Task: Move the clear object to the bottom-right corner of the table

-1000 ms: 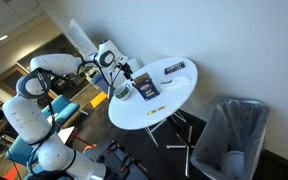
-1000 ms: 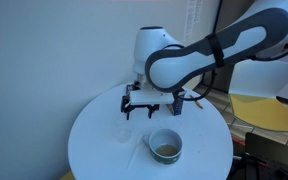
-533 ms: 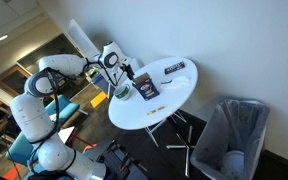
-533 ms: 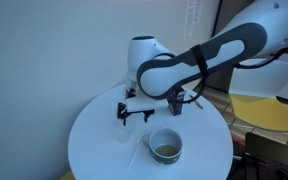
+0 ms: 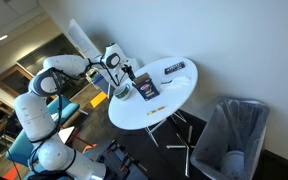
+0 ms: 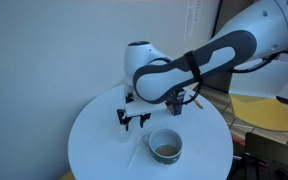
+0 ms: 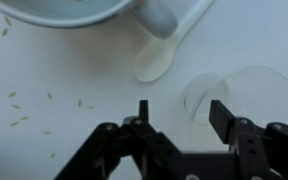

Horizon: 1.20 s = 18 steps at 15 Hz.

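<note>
On the round white bench [image 6: 92, 152] we see the big white arm [image 6: 189, 68] reaching low over the top, beside a mug [image 6: 165, 147] with something greenish in it. The claw [image 7: 182, 115] hangs open just above the surface, gripping nothing. In the wrist view one of its fingers [image 7: 222, 113] overlaps the clear cup [image 7: 232, 93] rather than straddling it, so we judge it is already closing to pinch the cup's wall.

The cup stands on the bench near the mug but apart from it. We expect it to be light, thin-walled and slick, likely to skid on the glossy top or buckle if pinched hard. We would take it across the wall below the rim, gently. It shows only as two faint rings, almost lost against the white.
</note>
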Motion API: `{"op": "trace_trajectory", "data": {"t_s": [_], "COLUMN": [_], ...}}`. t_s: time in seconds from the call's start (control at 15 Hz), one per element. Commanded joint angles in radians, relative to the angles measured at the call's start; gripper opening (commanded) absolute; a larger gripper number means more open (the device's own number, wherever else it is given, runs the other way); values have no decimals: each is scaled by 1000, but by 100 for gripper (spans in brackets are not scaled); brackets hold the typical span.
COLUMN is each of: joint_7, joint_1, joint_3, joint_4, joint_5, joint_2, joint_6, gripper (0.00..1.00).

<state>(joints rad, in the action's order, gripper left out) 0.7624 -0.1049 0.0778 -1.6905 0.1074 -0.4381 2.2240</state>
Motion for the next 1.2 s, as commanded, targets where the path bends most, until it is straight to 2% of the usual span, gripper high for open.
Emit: {"op": "trace_trajectory", "data": {"t_s": [0.0, 0.2, 0.33, 0.67, 1.13], "joint_7": [-35, -44, -45, -48, -27], "joint_1": [-13, -13, -13, -11, -5], "joint_3": [-16, -16, -16, -15, -22], "joint_4": [40, 41, 40, 33, -149], "joint_5": [26, 32, 35, 50, 36], "joint_2": [-18, -17, -15, 18, 345], "joint_6": [-44, -43, -40, -46, -77], "gripper": [36, 12, 0, 1, 1]}}
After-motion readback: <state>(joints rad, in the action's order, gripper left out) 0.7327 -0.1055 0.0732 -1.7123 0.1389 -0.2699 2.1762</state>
